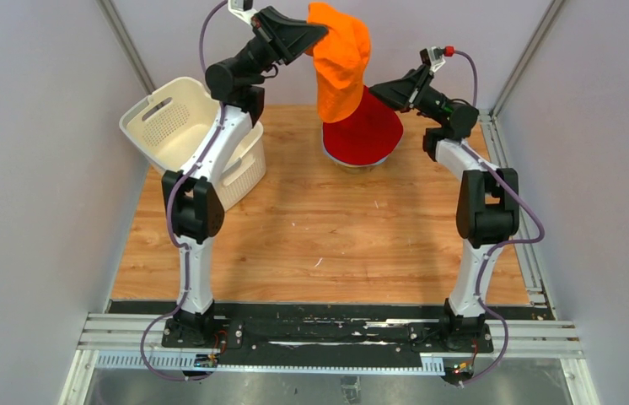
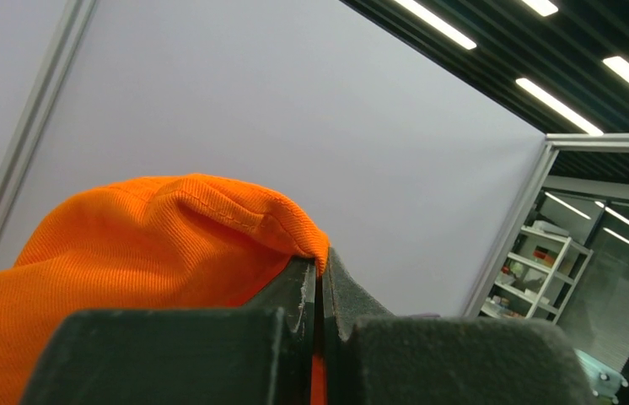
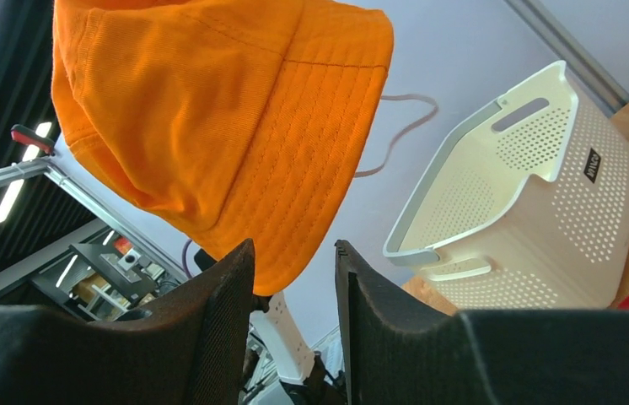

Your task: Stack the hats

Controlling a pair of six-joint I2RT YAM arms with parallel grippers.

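Observation:
An orange hat (image 1: 341, 59) hangs limp in the air at the back of the table, pinched by its crown in my left gripper (image 1: 315, 34), which is shut on the fabric (image 2: 151, 253) at the fingertips (image 2: 322, 270). Its brim dangles just over a red hat (image 1: 366, 135) that lies on top of a pile at the back middle. My right gripper (image 1: 374, 89) is raised beside the red hat, to the right of the orange one. In the right wrist view its jaws (image 3: 294, 245) stand open and empty, with the orange hat's brim (image 3: 235, 118) hanging just beyond the tips.
A white perforated basket (image 1: 172, 126) stands tilted at the back left, behind the left arm, and shows in the right wrist view too (image 3: 530, 194). Grey walls close in the wooden table (image 1: 311, 245) on three sides.

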